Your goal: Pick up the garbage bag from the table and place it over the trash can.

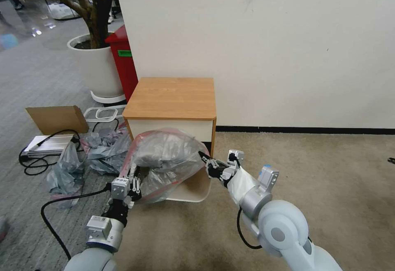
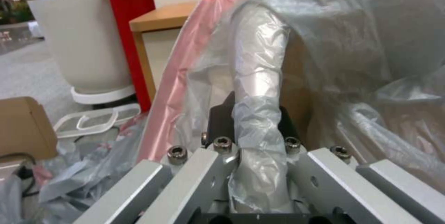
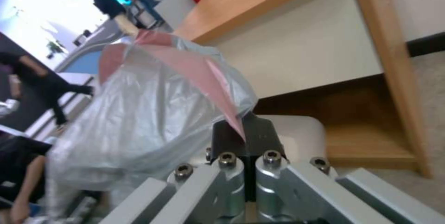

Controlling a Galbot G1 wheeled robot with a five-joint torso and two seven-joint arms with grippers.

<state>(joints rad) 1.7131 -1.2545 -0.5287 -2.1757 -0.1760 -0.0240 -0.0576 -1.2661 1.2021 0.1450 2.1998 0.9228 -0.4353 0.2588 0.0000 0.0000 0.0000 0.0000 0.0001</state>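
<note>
garbage bag (image 1: pixel 166 155) stretched open above trash can (image 1: pixel 193 190) | left gripper (image 1: pixel 133 180), right gripper (image 1: pixel 204 160) each clamp its rim, spreading the mouth for fitting

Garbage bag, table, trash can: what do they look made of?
Garbage bag: thin translucent grey plastic film, pink-red rim band; crinkled and glossy, pinched by both the left gripper and right gripper.
Table: probably wood-grain laminate, matte orange-brown, cream front.
Trash can: likely smooth moulded cream plastic, rounded corner.
</note>
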